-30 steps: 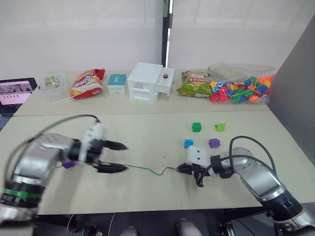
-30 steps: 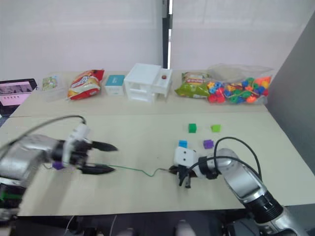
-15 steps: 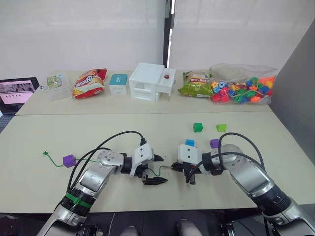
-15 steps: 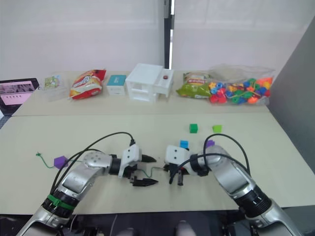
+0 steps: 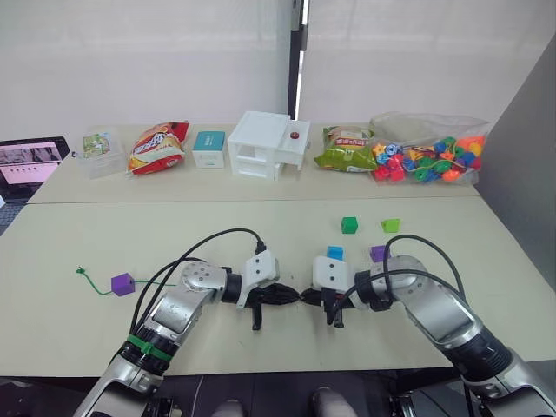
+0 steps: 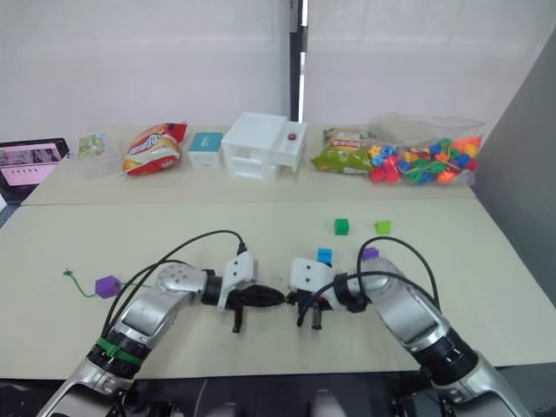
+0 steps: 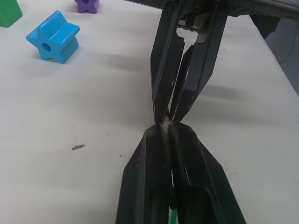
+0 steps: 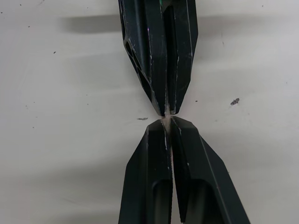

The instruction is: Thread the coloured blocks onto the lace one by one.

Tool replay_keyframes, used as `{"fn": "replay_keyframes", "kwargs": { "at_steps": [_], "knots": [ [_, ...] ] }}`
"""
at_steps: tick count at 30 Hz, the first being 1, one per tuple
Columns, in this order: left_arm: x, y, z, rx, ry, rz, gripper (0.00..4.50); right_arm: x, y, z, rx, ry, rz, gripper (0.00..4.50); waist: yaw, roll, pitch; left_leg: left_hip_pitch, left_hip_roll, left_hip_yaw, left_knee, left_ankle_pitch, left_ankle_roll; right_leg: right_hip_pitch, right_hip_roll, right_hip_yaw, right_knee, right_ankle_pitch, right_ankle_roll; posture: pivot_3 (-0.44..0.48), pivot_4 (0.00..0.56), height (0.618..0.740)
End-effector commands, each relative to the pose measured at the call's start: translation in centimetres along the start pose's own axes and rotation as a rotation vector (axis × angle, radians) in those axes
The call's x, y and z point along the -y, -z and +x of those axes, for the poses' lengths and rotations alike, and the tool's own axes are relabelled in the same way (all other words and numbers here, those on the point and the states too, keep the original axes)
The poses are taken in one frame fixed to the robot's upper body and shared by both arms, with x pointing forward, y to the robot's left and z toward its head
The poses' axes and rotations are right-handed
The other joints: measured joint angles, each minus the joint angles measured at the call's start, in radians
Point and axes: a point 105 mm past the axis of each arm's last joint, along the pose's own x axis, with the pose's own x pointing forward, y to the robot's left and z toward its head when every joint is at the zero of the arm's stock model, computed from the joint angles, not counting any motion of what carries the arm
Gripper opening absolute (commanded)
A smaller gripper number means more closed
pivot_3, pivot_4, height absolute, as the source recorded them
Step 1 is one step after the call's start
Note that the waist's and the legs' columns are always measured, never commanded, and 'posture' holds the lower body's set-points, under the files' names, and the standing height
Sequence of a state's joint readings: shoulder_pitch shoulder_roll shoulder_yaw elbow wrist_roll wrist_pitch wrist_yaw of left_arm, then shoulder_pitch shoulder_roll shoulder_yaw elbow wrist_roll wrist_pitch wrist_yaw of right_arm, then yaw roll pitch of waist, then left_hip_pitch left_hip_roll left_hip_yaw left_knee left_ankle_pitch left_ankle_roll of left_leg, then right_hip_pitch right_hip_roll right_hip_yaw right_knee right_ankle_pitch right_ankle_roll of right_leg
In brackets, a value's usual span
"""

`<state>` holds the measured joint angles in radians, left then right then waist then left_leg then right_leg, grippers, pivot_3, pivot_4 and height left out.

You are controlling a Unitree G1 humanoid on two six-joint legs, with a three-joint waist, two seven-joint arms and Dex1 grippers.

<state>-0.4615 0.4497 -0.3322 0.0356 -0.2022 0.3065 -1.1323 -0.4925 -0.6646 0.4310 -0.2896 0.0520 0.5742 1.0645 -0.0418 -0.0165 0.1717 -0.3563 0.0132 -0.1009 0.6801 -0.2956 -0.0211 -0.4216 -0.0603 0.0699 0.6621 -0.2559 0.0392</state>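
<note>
Evenly bright, diffuse overhead light; soft blurred shadows beyond the left gripper (image 7: 167,127); sharp near fingertips, no glare.

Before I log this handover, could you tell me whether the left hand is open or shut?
Shut. In the left wrist view the left hand's two fingers press together on the lace, tip to tip with the right hand.

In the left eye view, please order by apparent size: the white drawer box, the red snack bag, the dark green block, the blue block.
1. white drawer box
2. red snack bag
3. dark green block and blue block: these look alike, so I leave them unranked.
</note>
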Motion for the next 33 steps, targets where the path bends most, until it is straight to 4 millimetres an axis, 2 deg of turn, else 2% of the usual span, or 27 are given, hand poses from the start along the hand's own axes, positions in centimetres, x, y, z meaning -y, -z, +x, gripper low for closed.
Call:
{"fn": "replay_keyframes", "kwargs": {
  "at_steps": [1, 17, 25, 33],
  "knots": [
    [-0.1, -0.6, -0.2, 0.017, -0.003, 0.016, 0.01, 0.2, -0.7, -0.5, 0.01, 0.023, -0.033, 0.0, 0.0, 0.0, 0.0, 0.0, 0.0, 0.0, 0.0, 0.0, 0.0, 0.0, 0.0, 0.0, 0.0, 0.0, 0.0, 0.0, 0.15, 0.74],
    [-0.3, -0.8, -0.9, 0.03, -0.007, 0.012, 0.01, 0.1, -0.5, -0.6, 0.003, 0.023, -0.032, 0.0, 0.0, 0.0, 0.0, 0.0, 0.0, 0.0, 0.0, 0.0, 0.0, 0.0, 0.0, 0.0, 0.0, 0.0, 0.0, 0.0, 0.15, 0.74],
    [-0.5, -0.3, -1.8, -0.016, -0.016, 0.017, 0.01, 0.1, -0.5, -0.7, 0.008, 0.049, -0.004, 0.0, 0.0, 0.0, 0.0, 0.0, 0.0, 0.0, 0.0, 0.0, 0.0, 0.0, 0.0, 0.0, 0.0, 0.0, 0.0, 0.0, 0.15, 0.74],
    [-0.7, -0.2, -2.1, -0.021, -0.014, 0.013, 0.0, 0.6, -0.1, -1.3, 0.009, 0.108, 0.015, 2.69, 0.0, 0.0, 0.0, 0.0, 0.0, 0.0, 0.0, 0.0, 0.0, 0.0, 0.0, 0.0, 0.0, 0.0, 0.0, 0.0, 0.15, 0.74]
  ]
}}
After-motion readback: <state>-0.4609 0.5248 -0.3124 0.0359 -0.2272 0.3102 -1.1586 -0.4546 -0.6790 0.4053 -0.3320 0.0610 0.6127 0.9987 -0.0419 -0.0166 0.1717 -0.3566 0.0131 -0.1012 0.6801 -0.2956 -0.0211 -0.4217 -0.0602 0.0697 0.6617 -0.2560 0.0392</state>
